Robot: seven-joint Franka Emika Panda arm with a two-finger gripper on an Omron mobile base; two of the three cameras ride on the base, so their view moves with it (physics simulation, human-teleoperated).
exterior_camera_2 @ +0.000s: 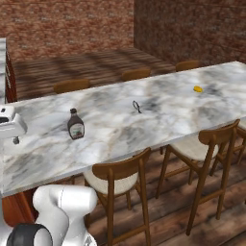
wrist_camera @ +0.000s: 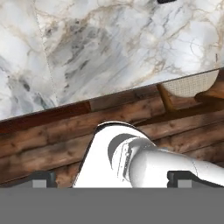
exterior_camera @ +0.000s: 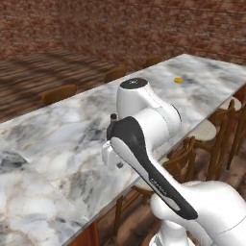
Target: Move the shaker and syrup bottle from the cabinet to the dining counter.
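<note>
The syrup bottle (exterior_camera_2: pixel 75 125), dark brown with a dark cap and a light label, stands upright on the dining counter (exterior_camera_2: pixel 158 120), a little in from its near edge. My white hand (exterior_camera_2: pixel 10 124) hangs at the left edge of the right base view, left of the bottle and apart from it. In the hand view my gripper (wrist_camera: pixel 112 177) is open, its fingertips (wrist_camera: pixel 41 177) wide apart with nothing between them, looking down over the counter's edge (wrist_camera: pixel 131 43) and the wood floor. The shaker and the cabinet are out of view.
A small yellow object (exterior_camera_2: pixel 197 89) (exterior_camera: pixel 178 80) and a small dark ring-like item (exterior_camera_2: pixel 137 105) lie farther along the counter. Wooden stools (exterior_camera_2: pixel 120 180) (exterior_camera_2: pixel 206 144) line the near side and chairs (exterior_camera_2: pixel 71 85) the far side. Brick walls stand behind.
</note>
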